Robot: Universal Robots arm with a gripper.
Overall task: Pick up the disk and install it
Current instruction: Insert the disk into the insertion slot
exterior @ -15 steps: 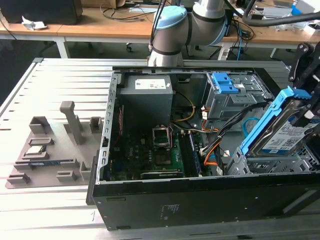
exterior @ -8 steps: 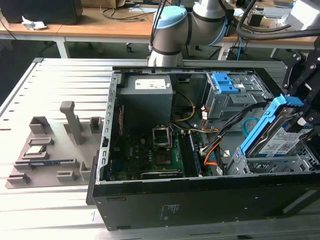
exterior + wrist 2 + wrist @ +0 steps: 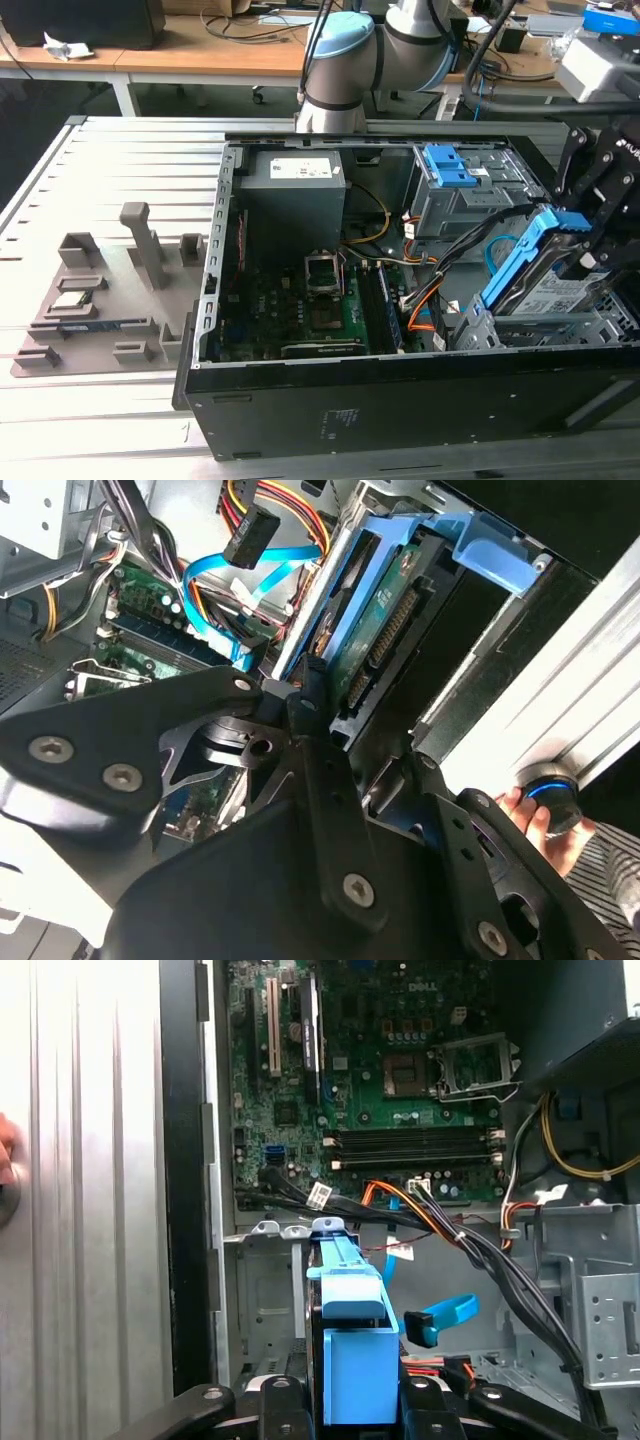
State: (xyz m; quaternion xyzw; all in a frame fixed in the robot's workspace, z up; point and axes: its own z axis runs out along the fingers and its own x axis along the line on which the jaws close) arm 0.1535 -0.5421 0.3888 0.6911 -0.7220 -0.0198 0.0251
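Currently, one disk (image 3: 553, 285) in its blue frame stands tilted at the right of the exterior view, its lower end inside the open computer case (image 3: 400, 405). One gripper (image 3: 355, 1400) clamps the disk's blue frame between its black fingers (image 3: 280, 1410). One grey drive bay (image 3: 465, 190) with two blue latches sits at upper right. One hand (image 3: 535, 815) rests outside the case in the second wrist view.

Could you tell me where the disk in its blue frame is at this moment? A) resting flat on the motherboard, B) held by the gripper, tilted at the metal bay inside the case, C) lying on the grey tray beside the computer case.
B: in the exterior view the gripper holds the disk, tilted, at the metal bay inside the case.
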